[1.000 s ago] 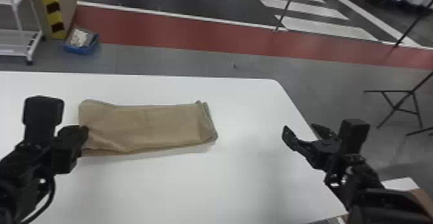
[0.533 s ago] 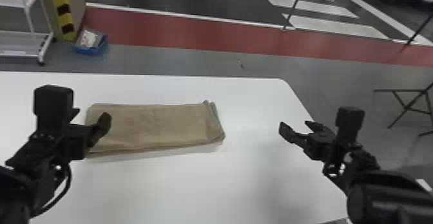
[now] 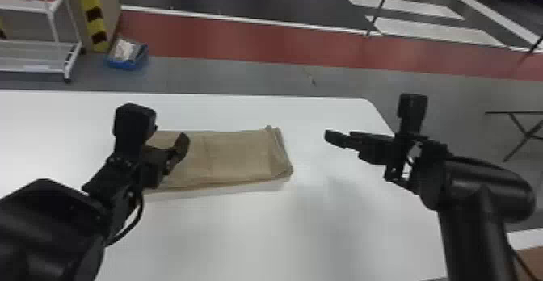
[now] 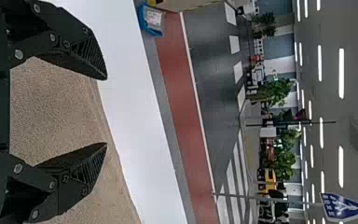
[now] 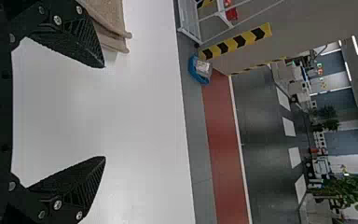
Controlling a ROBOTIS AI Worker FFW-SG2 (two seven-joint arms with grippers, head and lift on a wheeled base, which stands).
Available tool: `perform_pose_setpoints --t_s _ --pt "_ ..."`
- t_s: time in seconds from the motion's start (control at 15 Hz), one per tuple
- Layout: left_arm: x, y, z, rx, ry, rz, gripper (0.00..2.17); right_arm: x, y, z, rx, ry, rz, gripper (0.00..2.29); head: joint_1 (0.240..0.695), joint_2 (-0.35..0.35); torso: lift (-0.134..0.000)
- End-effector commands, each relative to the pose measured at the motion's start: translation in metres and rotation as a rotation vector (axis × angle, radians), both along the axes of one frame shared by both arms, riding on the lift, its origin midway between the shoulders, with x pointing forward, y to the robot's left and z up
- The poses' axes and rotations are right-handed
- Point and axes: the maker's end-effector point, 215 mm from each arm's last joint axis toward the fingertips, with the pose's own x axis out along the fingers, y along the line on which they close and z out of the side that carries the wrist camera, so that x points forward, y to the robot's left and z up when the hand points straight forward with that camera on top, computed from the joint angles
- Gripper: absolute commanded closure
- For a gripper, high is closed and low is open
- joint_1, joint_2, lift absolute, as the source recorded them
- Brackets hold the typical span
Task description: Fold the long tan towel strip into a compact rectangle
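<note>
Above the left side of a white table (image 3: 274,235), the left gripper (image 4: 106,111) hangs over the cloth with its two black fingers spread wide, gripping nothing; whether they brush the fabric cannot be told. The right gripper (image 5: 104,112), likewise apart-fingered and empty, moves over the table's right side toward the towel. Beyond them, the tan towel strip (image 3: 238,155) lies flat on the table, toward its far edge and well short of its right edge, layered into a long band. The step in hand looks to be the crosswise fold that would shorten that band. Done well, it calls for a low approach to one end, a pinch that takes every layer near the corners, and a slow, shallow carry over the rest, with the edges laid flush and pressed before release. A pinch on the top layer alone could peel the stack open; a hasty pull could drag the whole band askew across the table. The towel's long axis runs left to right, roughly parallel to the table's far edge, its loosely stacked right end (image 3: 279,151) pointing toward the table's right edge and its short sides running near to far. On the floor past the table's far edge sits a blue bin (image 3: 126,63).
</note>
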Motion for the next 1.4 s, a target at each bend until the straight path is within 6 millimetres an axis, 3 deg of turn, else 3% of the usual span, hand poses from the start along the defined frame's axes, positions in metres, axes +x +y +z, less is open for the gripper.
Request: perform_pose_setpoints --t_s 0.0,0.2,0.6,1.07,1.33 --pt "0.01 -0.003 -0.005 -0.002 0.017 0.008 1.95 0.014 0.016 -0.003 0.058 0.039 0.023 0.21 0.695 -0.252 -0.128" --pt "0.007 0.008 -0.033 0.032 0.115 -0.001 1.97 0.015 0.049 -0.01 0.136 0.109 0.098 0.21 0.695 -0.232 -0.128" --pt "0.007 0.025 -0.054 0.055 0.174 0.012 1.97 0.018 0.084 -0.039 0.132 0.189 0.172 0.21 0.695 -0.164 -0.128" --pt "0.01 0.022 -0.059 0.059 0.186 0.003 1.97 0.025 0.121 -0.056 -0.01 0.2 0.233 0.28 0.695 -0.13 -0.128" --pt "0.01 0.022 -0.059 0.057 0.187 0.002 1.97 0.029 0.132 -0.065 -0.039 0.234 0.236 0.28 0.695 -0.117 -0.128"
